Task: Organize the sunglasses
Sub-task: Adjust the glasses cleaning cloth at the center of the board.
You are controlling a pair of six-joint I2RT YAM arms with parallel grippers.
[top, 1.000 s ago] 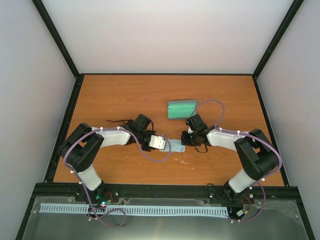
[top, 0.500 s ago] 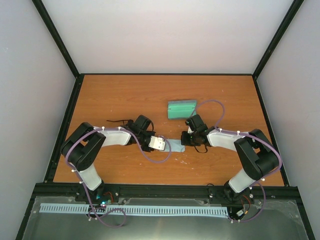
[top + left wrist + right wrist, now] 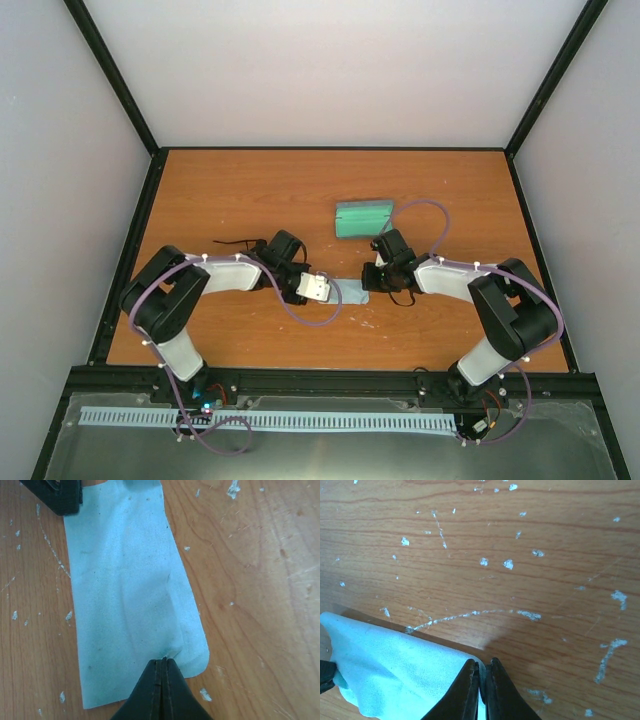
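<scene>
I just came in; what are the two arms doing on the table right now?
Both arms are handling the pale blue cloth. The left pincer is shut on one end of it, the right pincer on the opposite end. The case lies open farther back on the table, apart from both.

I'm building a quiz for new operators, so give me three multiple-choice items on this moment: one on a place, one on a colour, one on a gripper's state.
1. Where does the case lie relative to the cloth?
A) nearer the arm bases
B) farther from the arm bases
C) on top of it

2. What colour is the cloth?
A) pale blue
B) red
C) yellow

3. How is the left gripper?
A) wide open over bare wood
B) shut on the cloth's edge
C) holding the case

Answers:
1 B, the top view shows the case beyond the cloth.
2 A, both wrist views show it pale blue.
3 B, its fingertips meet on the cloth's edge.
</scene>
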